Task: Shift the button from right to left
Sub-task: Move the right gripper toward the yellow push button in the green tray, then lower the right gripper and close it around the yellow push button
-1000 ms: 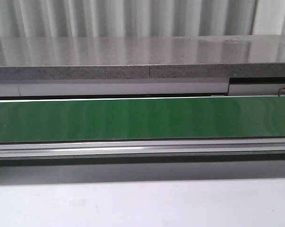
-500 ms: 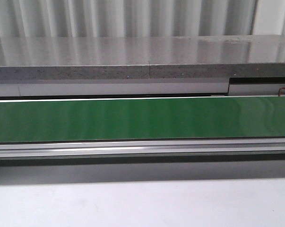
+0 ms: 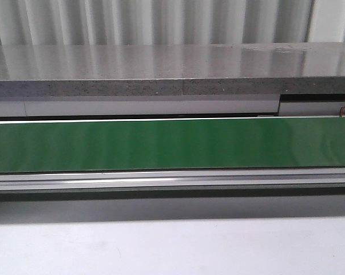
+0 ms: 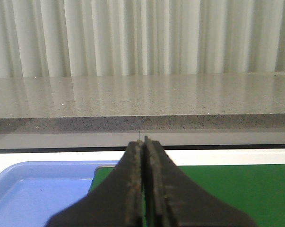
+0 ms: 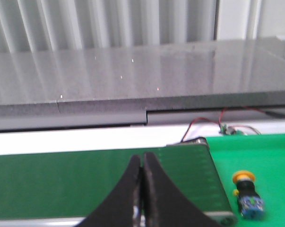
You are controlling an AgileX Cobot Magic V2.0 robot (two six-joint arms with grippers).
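Observation:
The button [image 5: 246, 195], a small blue block with an orange-yellow rounded cap, lies on a bright green mat [image 5: 260, 165] in the right wrist view, off to the side of my right gripper [image 5: 142, 161]. That gripper is shut with nothing between its fingers and hangs over the dark green conveyor belt [image 5: 85, 184]. My left gripper [image 4: 143, 144] is shut and empty too, above the belt's other end [image 4: 237, 189], beside a blue tray [image 4: 33, 189]. The front view shows the belt [image 3: 172, 143] only, with no gripper and no button.
A grey speckled counter [image 3: 161, 71] runs behind the belt, with pale curtains behind it. Red and black wires with a small board [image 5: 225, 127] lie at the belt's right end. A metal rail [image 3: 172, 180] borders the belt's near side, and a white tabletop [image 3: 172, 246] lies in front.

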